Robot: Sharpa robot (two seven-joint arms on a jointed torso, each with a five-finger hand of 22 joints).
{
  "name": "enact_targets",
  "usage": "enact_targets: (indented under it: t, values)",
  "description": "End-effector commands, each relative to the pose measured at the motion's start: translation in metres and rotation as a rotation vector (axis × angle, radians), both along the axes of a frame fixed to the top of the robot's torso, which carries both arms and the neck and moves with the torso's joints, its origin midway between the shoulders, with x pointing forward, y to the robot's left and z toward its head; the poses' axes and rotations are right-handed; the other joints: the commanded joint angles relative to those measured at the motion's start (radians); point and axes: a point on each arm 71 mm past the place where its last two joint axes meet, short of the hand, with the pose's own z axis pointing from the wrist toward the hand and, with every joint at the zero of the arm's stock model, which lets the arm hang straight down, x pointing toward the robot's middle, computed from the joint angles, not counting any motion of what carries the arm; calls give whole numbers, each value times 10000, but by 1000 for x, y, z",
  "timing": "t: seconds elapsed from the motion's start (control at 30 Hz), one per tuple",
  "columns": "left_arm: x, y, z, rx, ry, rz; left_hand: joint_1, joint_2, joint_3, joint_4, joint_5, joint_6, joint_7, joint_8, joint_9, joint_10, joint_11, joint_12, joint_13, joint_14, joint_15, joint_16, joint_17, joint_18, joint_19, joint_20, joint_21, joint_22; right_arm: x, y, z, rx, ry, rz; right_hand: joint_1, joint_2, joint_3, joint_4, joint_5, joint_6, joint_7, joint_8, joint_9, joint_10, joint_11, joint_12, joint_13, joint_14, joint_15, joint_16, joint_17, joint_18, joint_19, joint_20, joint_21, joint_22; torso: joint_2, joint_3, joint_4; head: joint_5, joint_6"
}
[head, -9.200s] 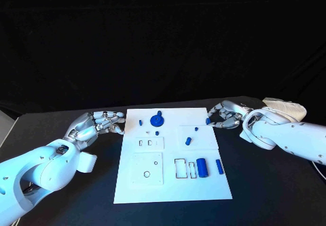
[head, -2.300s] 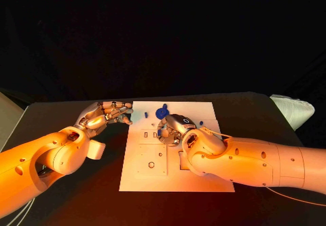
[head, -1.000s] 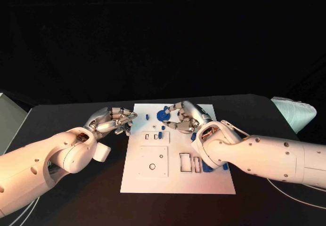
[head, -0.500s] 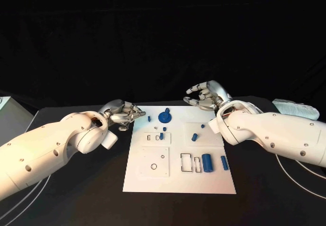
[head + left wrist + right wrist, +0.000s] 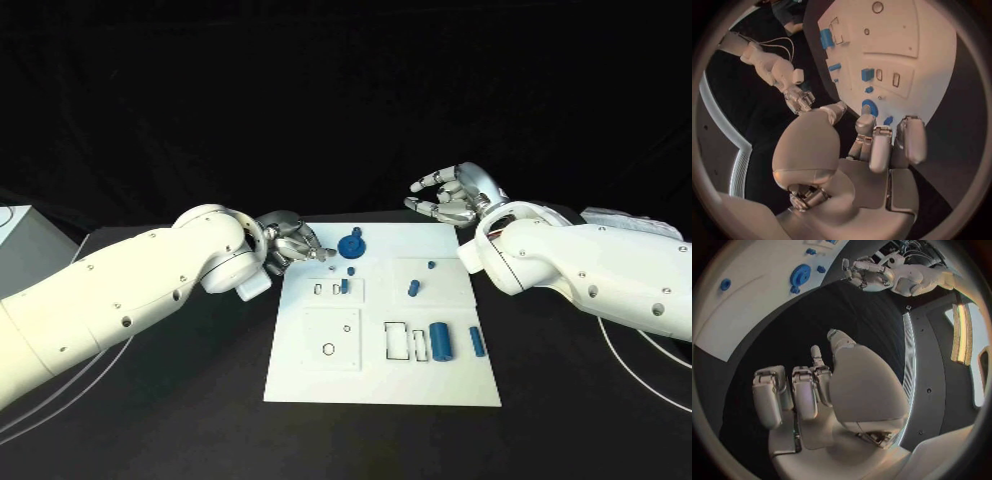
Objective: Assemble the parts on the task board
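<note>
Task board (image 5: 382,385) lies mid-table, blue parts on it: a round disc (image 5: 352,246) near the far edge, a cylinder (image 5: 441,342) beside the rectangular slots. Left hand (image 5: 296,244) hovers at the board's far-left corner, fingers curled, empty. Right hand (image 5: 453,196) is raised beyond the far edge, fingers apart, holding nothing.

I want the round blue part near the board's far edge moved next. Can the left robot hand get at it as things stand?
Probably yes. The left robot hand holds nothing and sits at the task board's far left corner, with the round blue part just beside it and nothing between them. The right robot hand is raised well clear.
</note>
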Motion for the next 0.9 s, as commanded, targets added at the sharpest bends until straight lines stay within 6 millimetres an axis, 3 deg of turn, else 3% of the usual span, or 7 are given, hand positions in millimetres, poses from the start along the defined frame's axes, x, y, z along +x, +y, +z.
enact_targets:
  t: [0.03,0.37,0.47,0.9]
  values:
    - [1,-4,-5,1739,402,-470,-178,48,-76,-14,-43,86,-1,-46,-12,72,-14,46,40,904,-65,38,2253,-175,82,18,75,44,1,0,-1,-62,252,185,60,-16,79,4,77,27,-2,45,10,299,-69,61,1980,970,-65,11,2348,-67,1047,-55,44,2633,2,-7,0,5,-13]
    - [11,-25,-2,2562,449,-825,-1030,174,-542,-1,-49,208,-94,69,127,147,-86,89,150,922,-125,48,2294,-198,142,-30,142,177,3,1,-3,-215,373,171,21,-57,88,23,91,2,3,41,7,288,-65,50,1970,968,-61,7,2340,-67,1047,-55,44,2633,46,-1,-38,-19,-10]
    - [12,-29,-2,2678,483,-931,-1122,190,-612,-3,-48,229,-109,104,166,151,-98,90,161,923,-135,48,2297,-199,146,-38,147,187,3,1,-3,-245,394,169,21,-57,88,23,91,2,3,41,7,288,-65,50,1970,968,-61,7,2340,-67,1047,-55,44,2633,51,12,-51,-5,-32]
    - [11,-41,-3,2905,824,-1463,-1185,229,-875,-43,6,333,-190,321,399,178,-166,107,222,916,-192,39,2280,-202,148,-82,158,212,4,2,-4,-345,478,153,6,-67,90,30,96,-3,4,41,6,291,-63,53,1972,968,-60,7,2340,-67,1047,-55,44,2633,61,-19,-24,-122,-85]
